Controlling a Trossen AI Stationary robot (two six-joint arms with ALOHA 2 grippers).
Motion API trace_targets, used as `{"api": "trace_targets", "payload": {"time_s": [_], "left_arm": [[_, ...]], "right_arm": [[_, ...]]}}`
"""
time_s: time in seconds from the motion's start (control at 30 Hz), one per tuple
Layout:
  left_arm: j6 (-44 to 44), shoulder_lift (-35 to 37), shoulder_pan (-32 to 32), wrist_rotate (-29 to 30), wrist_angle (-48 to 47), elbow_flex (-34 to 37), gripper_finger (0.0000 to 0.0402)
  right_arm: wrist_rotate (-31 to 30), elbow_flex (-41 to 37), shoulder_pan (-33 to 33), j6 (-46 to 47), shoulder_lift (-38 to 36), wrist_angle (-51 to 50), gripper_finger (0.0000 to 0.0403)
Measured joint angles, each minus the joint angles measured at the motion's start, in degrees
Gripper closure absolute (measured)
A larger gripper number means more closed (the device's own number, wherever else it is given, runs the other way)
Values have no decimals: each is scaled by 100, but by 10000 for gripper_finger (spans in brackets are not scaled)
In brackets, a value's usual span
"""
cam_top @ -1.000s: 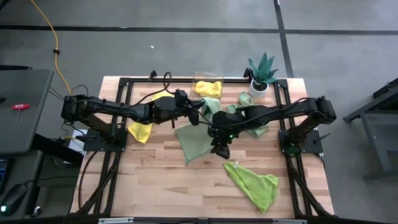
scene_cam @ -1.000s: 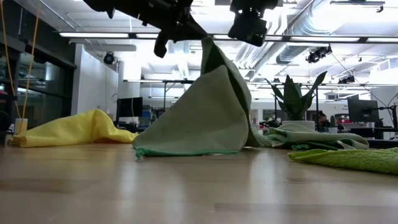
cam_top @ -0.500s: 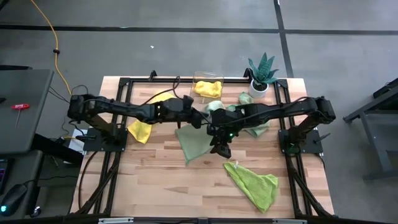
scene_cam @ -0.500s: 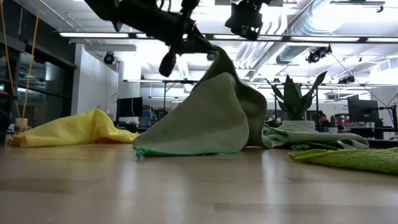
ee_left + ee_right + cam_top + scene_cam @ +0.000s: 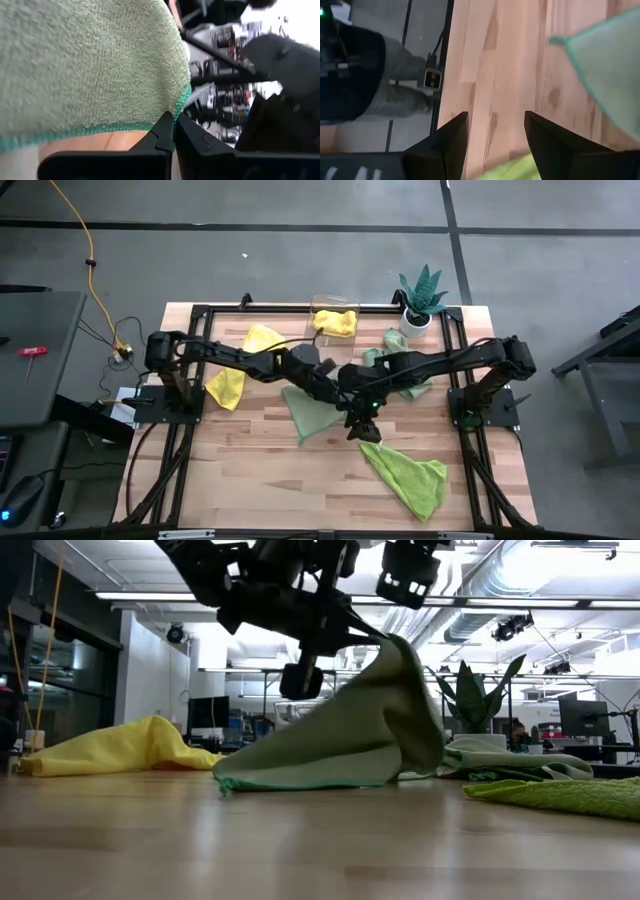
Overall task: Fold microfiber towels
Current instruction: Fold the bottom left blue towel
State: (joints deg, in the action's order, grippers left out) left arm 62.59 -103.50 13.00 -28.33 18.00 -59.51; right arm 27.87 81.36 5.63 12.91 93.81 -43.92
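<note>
step: folding the mint towel (image 5: 312,408), mid-table | left gripper (image 5: 174,131) clamped on its raised corner | right gripper (image 5: 363,427) hovers just right, fingers apart, empty | next: probably carry that corner over the near edge, lay flat

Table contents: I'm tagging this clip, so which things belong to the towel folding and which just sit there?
Belonging to the job:
- mint towel, pinched by the shut left gripper
- lime towel
- yellow towel
- open, empty right gripper

Just lying about:
- clear bin holding a yellow cloth
- potted plant
</note>
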Motion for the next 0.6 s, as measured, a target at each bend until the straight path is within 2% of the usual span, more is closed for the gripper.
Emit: {"api": "trace_targets", "payload": {"time_s": [0.17, 0.27, 0.6], "left_arm": [[46, -33, 31, -201, -36, -12, 401], [148, -27, 182, 71, 43, -23, 402], [787, -20, 579, 633, 849, -23, 402]], "right_arm": [[93, 11, 85, -147, -9, -284, 217], [345, 11, 155, -143, -10, -186, 217], [366, 11, 190, -63, -10, -159, 217]]}}
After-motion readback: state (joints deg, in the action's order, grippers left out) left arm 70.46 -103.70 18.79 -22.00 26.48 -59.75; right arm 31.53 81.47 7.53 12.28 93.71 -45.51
